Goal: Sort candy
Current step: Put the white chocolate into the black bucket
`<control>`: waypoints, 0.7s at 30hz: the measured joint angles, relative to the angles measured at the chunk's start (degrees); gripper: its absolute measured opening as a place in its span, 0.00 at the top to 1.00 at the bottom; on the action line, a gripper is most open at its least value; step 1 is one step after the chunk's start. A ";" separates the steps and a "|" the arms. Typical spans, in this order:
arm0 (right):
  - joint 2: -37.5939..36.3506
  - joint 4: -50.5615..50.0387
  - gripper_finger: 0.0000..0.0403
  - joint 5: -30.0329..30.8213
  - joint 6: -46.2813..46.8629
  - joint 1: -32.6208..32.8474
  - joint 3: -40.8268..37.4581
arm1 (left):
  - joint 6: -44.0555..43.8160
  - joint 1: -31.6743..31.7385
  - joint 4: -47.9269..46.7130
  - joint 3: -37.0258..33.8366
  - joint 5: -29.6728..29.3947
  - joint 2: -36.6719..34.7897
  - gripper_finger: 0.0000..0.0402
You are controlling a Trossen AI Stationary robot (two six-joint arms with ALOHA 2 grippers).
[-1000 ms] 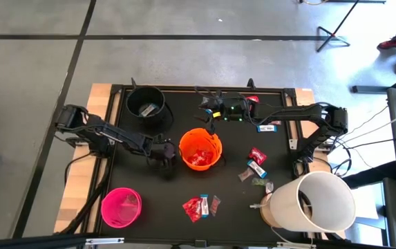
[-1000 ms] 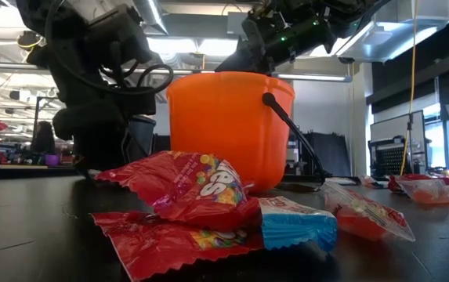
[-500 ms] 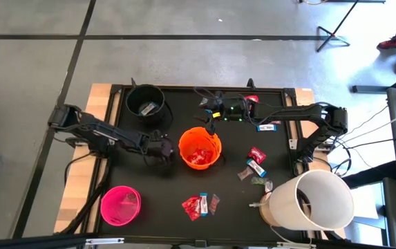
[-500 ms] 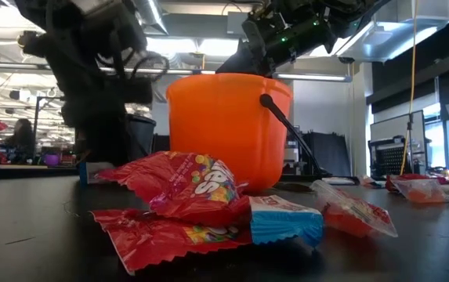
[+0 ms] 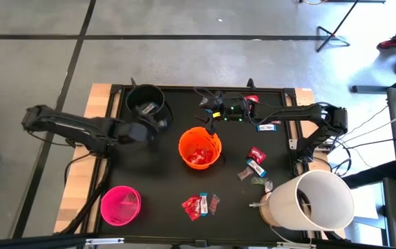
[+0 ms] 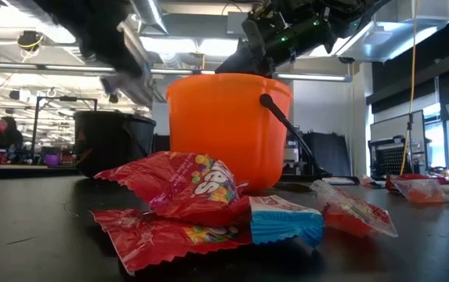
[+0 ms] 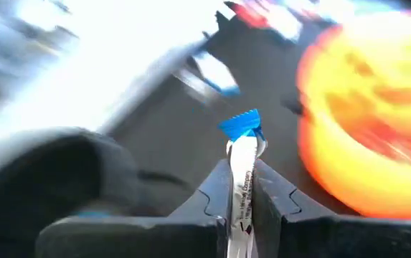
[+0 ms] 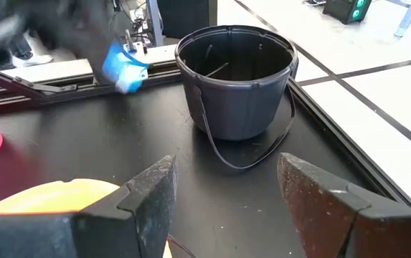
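Note:
My left gripper (image 5: 141, 131) hangs in the air between the black bucket (image 5: 146, 104) and the orange bucket (image 5: 200, 149), shut on a blue-and-white candy bar (image 7: 242, 154). The right wrist view shows that bar as a blue blur (image 8: 125, 68) beside the black bucket (image 8: 235, 79). My right gripper (image 5: 206, 111) waits open above the table's far middle, nothing between its fingers (image 8: 148, 197). Red packets (image 6: 185, 184) and a blue-and-white bar (image 6: 287, 223) lie flat on the table in front of the orange bucket (image 6: 228, 125). My left gripper pinches the blue-and-white bar between its two fingers, which close on the two flat faces of its white part (image 7: 243, 188). The bar stands edge-on in the hold, its blue crimped end (image 7: 241, 125) sticking out past the fingertips. It is lifted clear of the table.
A pink bucket (image 5: 121, 206) stands at the near left and a tall white container (image 5: 315, 200) at the near right. More candy lies right of the orange bucket (image 5: 256, 160), by the near edge (image 5: 199, 206) and under the right arm (image 5: 268, 127).
My left gripper has risen fast from the table beside the orange bucket and drawn back toward the table's left and far side, nearer the black bucket, tipping up from steeply downward. The blue-and-white bar has gone up with it, clear of the table.

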 joint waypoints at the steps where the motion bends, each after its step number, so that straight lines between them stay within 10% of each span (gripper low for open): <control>1: 0.00 0.09 0.41 0.00 0.00 0.00 0.00 | 1.89 0.00 0.18 0.49 -5.31 -1.59 0.96; 6: 0.00 0.18 0.41 0.00 0.02 0.02 0.00 | 12.09 4.98 0.03 0.90 -19.02 -7.56 0.93; 21: 0.00 0.08 0.41 0.00 2.05 0.02 0.00 | 21.51 41.26 2.42 0.47 13.68 -6.13 0.68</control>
